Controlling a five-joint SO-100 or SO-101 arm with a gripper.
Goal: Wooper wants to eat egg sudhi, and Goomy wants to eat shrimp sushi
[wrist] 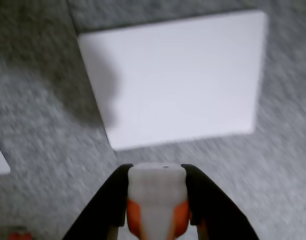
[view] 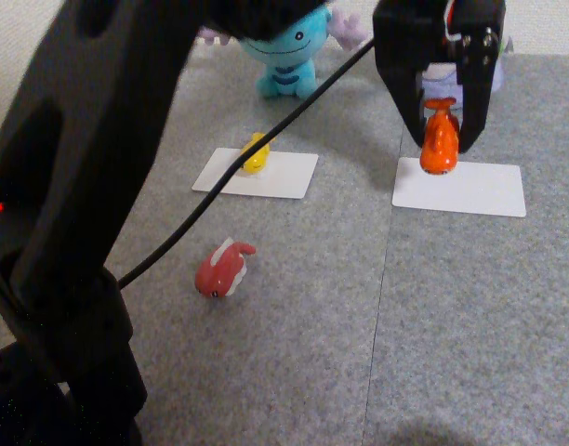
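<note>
My black gripper [view: 440, 139] is shut on the orange shrimp sushi [view: 439, 139], which hangs tail-up over the left edge of the right white card [view: 475, 190]. The wrist view shows the shrimp sushi [wrist: 156, 197] with its white base between my fingers [wrist: 205, 200], and the white card [wrist: 178, 80] lies below it. The yellow egg sushi [view: 255, 153] rests on the left white card [view: 275, 177]. Blue Wooper [view: 289, 51] sits behind that card, partly covered by my arm. Lilac Goomy [view: 498, 70] is mostly hidden behind my gripper.
A red-pink toy sushi [view: 224, 268] lies on the grey carpet [view: 312, 307] in front of the left card. A black cable [view: 266, 153] crosses over the left card. My arm's black base [view: 71, 232] takes up the left side.
</note>
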